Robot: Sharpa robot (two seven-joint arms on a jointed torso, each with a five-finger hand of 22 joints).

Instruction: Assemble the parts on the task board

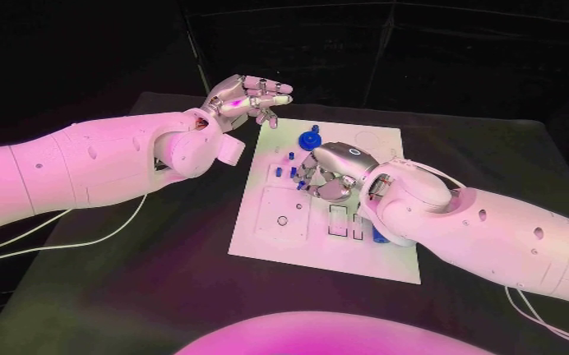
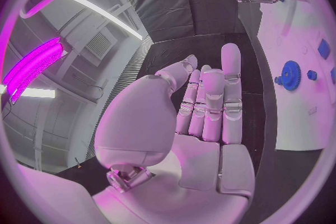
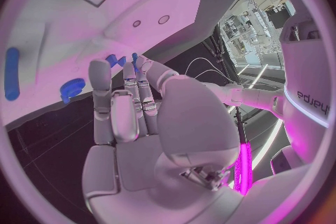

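task board (image 1: 356, 244): white plate, middle of the black table (image 1: 142, 289), cut-outs on its near half.
blue gear (image 1: 309, 138): stands on the board's far part, just beyond the right hand; seen too from the left wrist (image 2: 291, 74).
small blue pegs (image 1: 284, 170): upright on the board, below the right hand's fingers.
left hand (image 1: 247, 102): raised off the board's far left corner, fingers apart, holding nothing.
right hand (image 1: 332, 172): raised well above the board's middle, fingers closed above the pegs; grasp cannot be told.
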